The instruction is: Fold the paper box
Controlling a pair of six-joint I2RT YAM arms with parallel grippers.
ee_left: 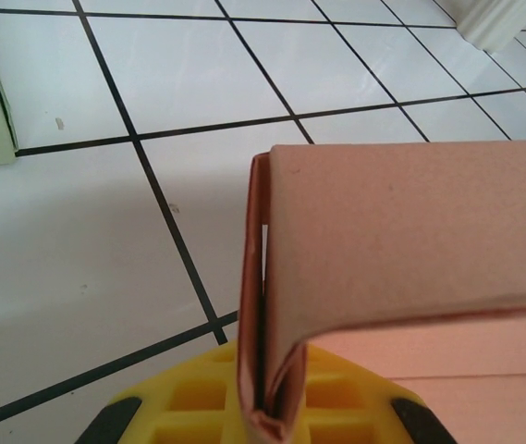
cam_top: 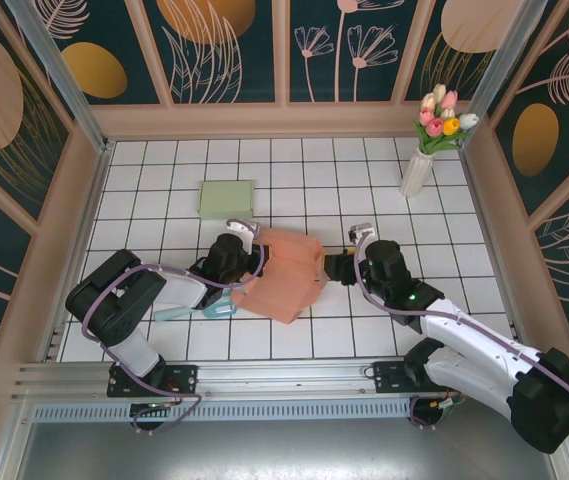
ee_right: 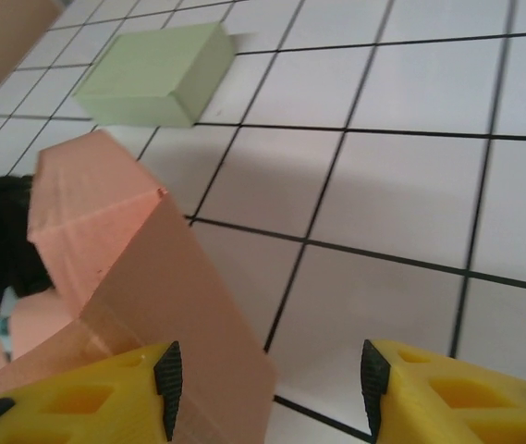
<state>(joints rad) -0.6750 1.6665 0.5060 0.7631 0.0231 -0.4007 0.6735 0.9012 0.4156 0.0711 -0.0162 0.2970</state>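
Here, left jaws pinching paper box [ee_left: 410,240] fold (bottom cropped), right jaws spread open.

- The left arm [cam_top: 114,297] is folded low, its elbow out to the left and its forearm reaching right.
- The left gripper [ee_left: 267,412] has its yellow pads [ee_left: 198,407] pinched on a folded edge of the paper box [ee_left: 410,231].
- The right arm [cam_top: 464,335] stretches up and left from its base.
- The right gripper [ee_right: 267,388] has its yellow fingers [ee_right: 466,393] spread wide apart.
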